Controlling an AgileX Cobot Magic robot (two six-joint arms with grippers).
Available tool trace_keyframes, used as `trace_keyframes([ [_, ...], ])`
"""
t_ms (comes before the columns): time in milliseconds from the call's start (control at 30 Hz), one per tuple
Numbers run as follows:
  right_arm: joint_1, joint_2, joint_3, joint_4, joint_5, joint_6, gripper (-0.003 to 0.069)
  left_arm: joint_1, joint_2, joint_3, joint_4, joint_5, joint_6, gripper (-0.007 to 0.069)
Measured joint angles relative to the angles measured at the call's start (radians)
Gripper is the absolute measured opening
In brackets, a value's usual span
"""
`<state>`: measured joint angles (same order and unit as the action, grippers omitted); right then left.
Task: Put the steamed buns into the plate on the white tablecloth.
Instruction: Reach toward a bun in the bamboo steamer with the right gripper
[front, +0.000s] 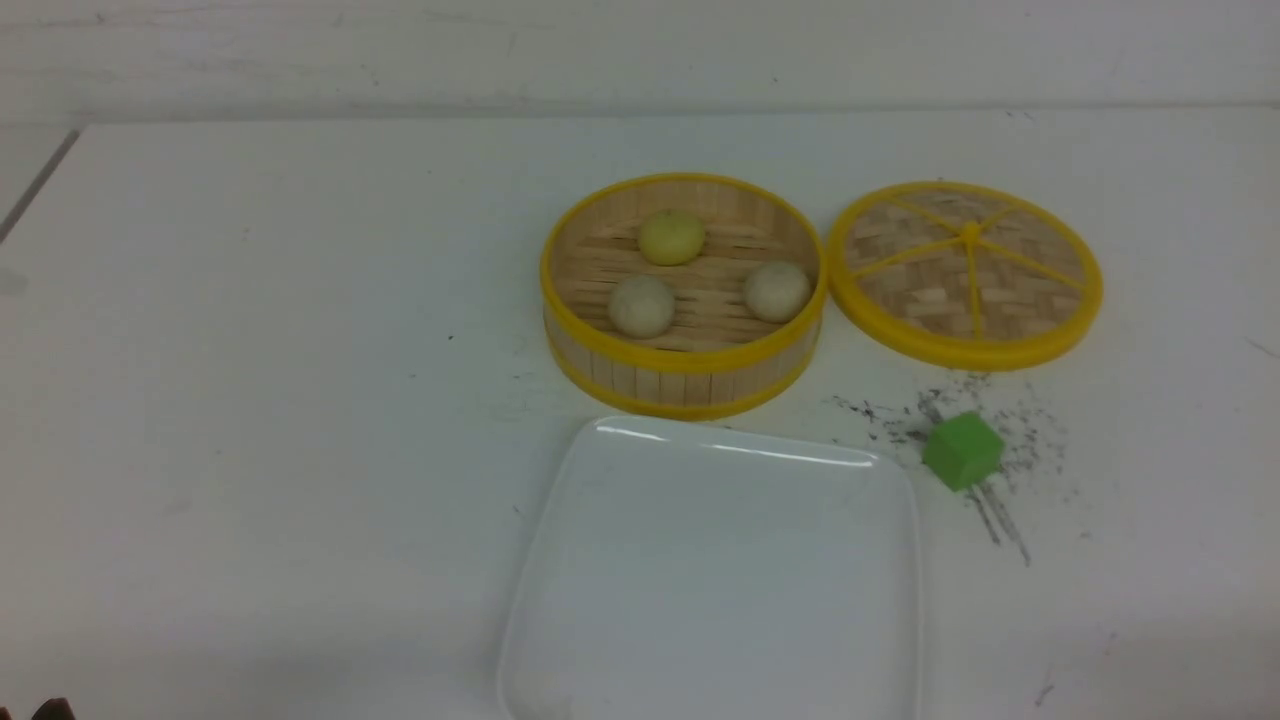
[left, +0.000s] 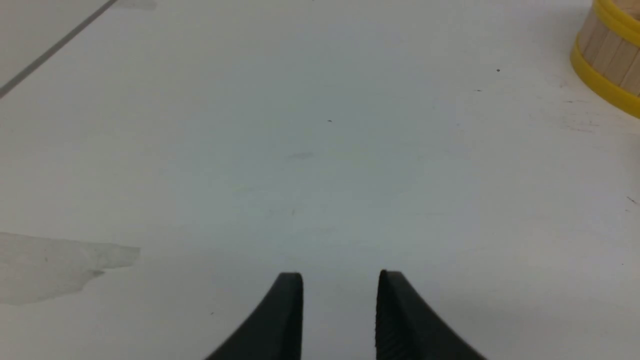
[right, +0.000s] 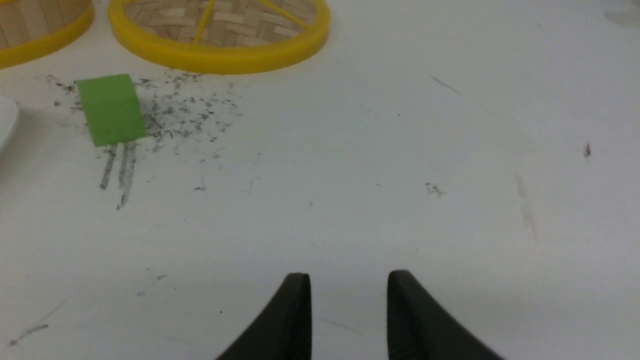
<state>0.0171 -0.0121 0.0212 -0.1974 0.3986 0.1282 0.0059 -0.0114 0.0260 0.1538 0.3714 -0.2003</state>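
Three steamed buns (front: 641, 306) inside steamer (front: 680, 380), plate (front: 720, 560) just before steamer, left gripper (left: 340, 280), right gripper (right: 349, 280) jaws parted, seemingly empty.

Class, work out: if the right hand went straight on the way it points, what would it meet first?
Only bare tablecloth, as far as the wrist view shows. The right hand points just past the lid, though it might graze its rim.

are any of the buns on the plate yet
No, all three buns lie inside the steamer, and the plate in front of it holds nothing.
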Motion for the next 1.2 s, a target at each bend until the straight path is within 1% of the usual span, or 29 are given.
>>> trace_keyframes([
  [167, 0.0, 0.0, 0.0, -0.014, 0.0, -0.001, 0.024, 0.0, 0.0, 0.0, 0.0, 0.0, 0.0, 0.0241],
  [267, 0.0, 0.0, 0.0, 0.014, -0.006, 0.023, 0.024, 0.0, 0.0, 0.0, 0.0, 0.0, 0.0, 0.0241],
  [333, 0.0, 0.0, 0.003, 0.184, -0.036, 0.153, 0.024, 0.0, 0.0, 0.0, 0.0, 0.0, 0.0, 0.0241],
  [367, 0.0, 0.0, 0.003, 0.184, -0.037, 0.166, 0.024, 0.0, 0.0, 0.0, 0.0, 0.0, 0.0, 0.0241],
  [400, 0.0, 0.0, 0.004, 0.322, -0.05, 0.26, 0.024, 0.0, 0.0, 0.0, 0.0, 0.0, 0.0, 0.0241],
  [433, 0.0, 0.0, 0.004, 0.392, -0.057, 0.315, 0.024, 0.0, 0.0, 0.0, 0.0, 0.0, 0.0, 0.0241],
  [467, 0.0, 0.0, 0.004, 0.441, -0.059, 0.362, 0.024, 0.0, 0.0, 0.0, 0.0, 0.0, 0.0, 0.0241],
  [533, 0.0, 0.0, 0.004, 0.505, -0.06, 0.402, 0.024, 0.0, 0.0, 0.0, 0.0, 0.0, 0.0, 0.0241],
  [567, 0.0, 0.0, 0.004, 0.573, -0.065, 0.446, 0.024, 0.0, 0.0, 0.0, 0.0, 0.0, 0.0, 0.0241],
  [600, 0.0, 0.0, 0.004, 0.595, -0.071, 0.456, 0.024, 0.0, 0.0, 0.0, 0.0, 0.0, 0.0, 0.0241],
  [800, 0.0, 0.0, 0.004, 0.645, -0.081, 0.458, 0.024, 0.0, 0.0, 0.0, 0.0, 0.0, 0.0, 0.0241],
  [867, 0.0, 0.0, 0.004, 0.668, -0.11, 0.459, 0.0236, 0.0, 0.0, 0.0, 0.0, 0.0, 0.0, 0.0241],
  [933, 0.0, 0.0, -0.008, 0.675, -0.141, 0.448, 0.0213, 0.0, 0.0, 0.0, 0.0, 0.0, 0.0, 0.0241],
  [967, 0.0, 0.0, -0.036, 0.674, -0.163, 0.424, 0.0184, 0.0, 0.0, 0.0, 0.0, 0.0, 0.0, 0.0241],
  [1000, 0.0, 0.0, -0.043, 0.672, -0.167, 0.418, 0.0178, 0.0, 0.0, 0.0, 0.0, 0.0, 0.0, 0.0241],
  [1033, 0.0, 0.01, -0.121, 0.642, -0.211, 0.343, 0.0111, 0.0, 0.0, 0.0, 0.0, 0.0, 0.0, 0.0241],
  [1067, 0.0, 0.014, -0.121, 0.637, -0.216, 0.332, 0.0103, 0.0, 0.0, 0.0, 0.0, 0.0, 0.0, 0.0241],
  [1100, 0.0, 0.052, -0.211, 0.588, -0.232, 0.249, 0.0041, 0.0, 0.0, 0.0, 0.0, 0.0, 0.0, 0.0241],
  [1133, 0.0, 0.104, -0.27, 0.547, -0.221, 0.176, 0.0008, 0.0, 0.0, 0.0, 0.0, 0.0, 0.0, 0.0241],
  [1167, -0.001, 0.148, -0.329, 0.505, -0.197, 0.133, -0.0008, 0.0, 0.0, 0.0, 0.0, 0.0, 0.0, 0.0241],
  [1200, -0.002, 0.172, -0.352, 0.488, -0.179, 0.114, -0.0008, 0.0, 0.0, 0.0, 0.0, 0.0, 0.0, 0.0241],
])
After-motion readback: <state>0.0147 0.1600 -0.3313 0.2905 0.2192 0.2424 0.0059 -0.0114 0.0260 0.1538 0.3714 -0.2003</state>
